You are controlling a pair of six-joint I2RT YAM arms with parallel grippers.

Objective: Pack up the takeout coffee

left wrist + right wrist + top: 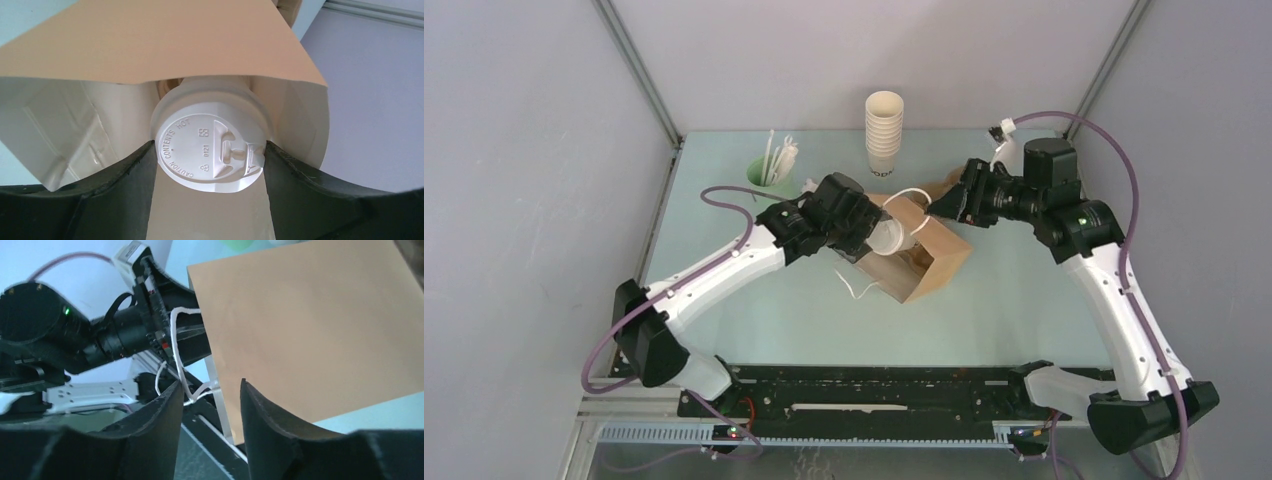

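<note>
The takeout coffee (892, 240), a small white cup with a round white lid (207, 150), lies sideways between my left gripper's fingers. My left gripper (876, 238) is shut on it and holds it at the open mouth of a brown paper bag (939, 262) that lies on its side. In the left wrist view the bag's mouth (150, 45) surrounds the cup. My right gripper (938, 207) is at the bag's far upper edge. In the right wrist view its jaws (210, 385) stand a little apart, with the bag's edge (310, 325) and white string handle (177, 355) between and behind them.
A tall stack of lidless white cups (884, 130) stands at the back centre. A mint-green cup with straws (769, 175) stands at the back left. The bag's other white handle (859, 288) trails on the table near its mouth.
</note>
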